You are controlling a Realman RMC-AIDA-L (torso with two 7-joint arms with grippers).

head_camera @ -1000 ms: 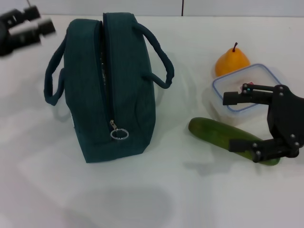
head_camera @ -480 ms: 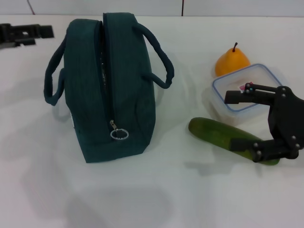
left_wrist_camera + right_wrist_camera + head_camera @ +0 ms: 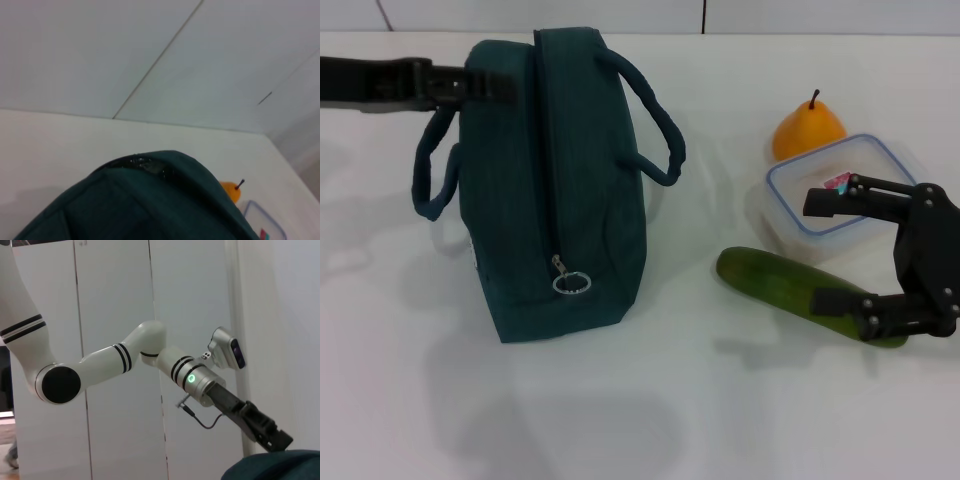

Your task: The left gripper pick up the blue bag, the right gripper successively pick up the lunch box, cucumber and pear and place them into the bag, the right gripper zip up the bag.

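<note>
Blue bag (image 3: 555, 190): standing upright on the white table (image 3: 650, 420), zipper line uppermost with the ring pull (image 3: 571, 283) hanging at the near end, both loop handles flopped outward; it is sitting where both arms can get at it.

Left gripper (image 3: 485, 87): reaching in level from the left, its tip at the bag's far top edge by the left handle (image 3: 430, 165) (most likely going for a hold there). Whether its fingers are apart or closed, I cannot tell. A second ago it was back at the far left corner, clear of the bag; it is now right against it.

Right gripper (image 3: 830, 250): hovering with fingers spread wide, empty, upper finger over the lunch box (image 3: 835, 185), lower one over the cucumber (image 3: 800, 295). It is sitting slightly further right than before.

Pear (image 3: 807, 128): resting just behind the lunch box, untouched.
</note>
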